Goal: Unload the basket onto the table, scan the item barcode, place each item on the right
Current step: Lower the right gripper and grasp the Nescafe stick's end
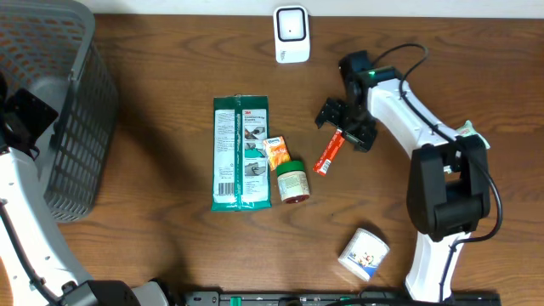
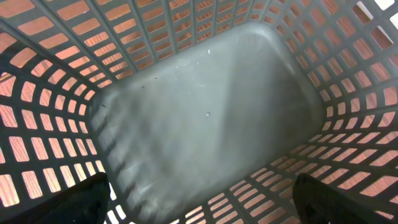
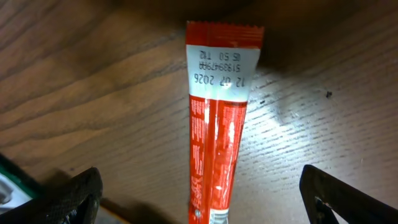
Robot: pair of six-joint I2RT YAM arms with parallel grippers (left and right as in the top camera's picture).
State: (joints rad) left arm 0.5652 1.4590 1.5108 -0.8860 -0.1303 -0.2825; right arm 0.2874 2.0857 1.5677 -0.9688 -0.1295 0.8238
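**A:** What is at the far left?

**B:** A grey plastic lattice basket [image 1: 59,102]. The left tool [image 2: 199,208] hangs over its inside. Its dark fingers [image 2: 56,202] are spread wide at the lower corners of the wrist view. Nothing lies between them but the basket's bare floor.

**A:** And moving right?

**B:** A flat green packet with a white barcode label [image 1: 240,153] lies on the brown wooden worktop [image 1: 153,195]. Just beside its right edge is a small orange box [image 1: 276,151], with a small green-lidded jar [image 1: 292,181] against the box's near end. At the worktop's far edge stands a white barcode scanner [image 1: 291,34], well apart from all of these.

**A:** Where is the item to scan?

**B:** A long red stick sachet [image 1: 328,154] lies flat and slanted on the wood, right of the jar and apart from it. A white panel near one end carries a printed date code.

**A:** Is the right tool gripping it?

**B:** No. The right tool [image 1: 347,126] sits over the sachet's far end with its jaws wide apart. One finger is on each side, clear of the wrapper, and it holds nothing.

**A:** Anything further right?

**B:** A white round tub with a printed label [image 1: 365,253], near the front edge.
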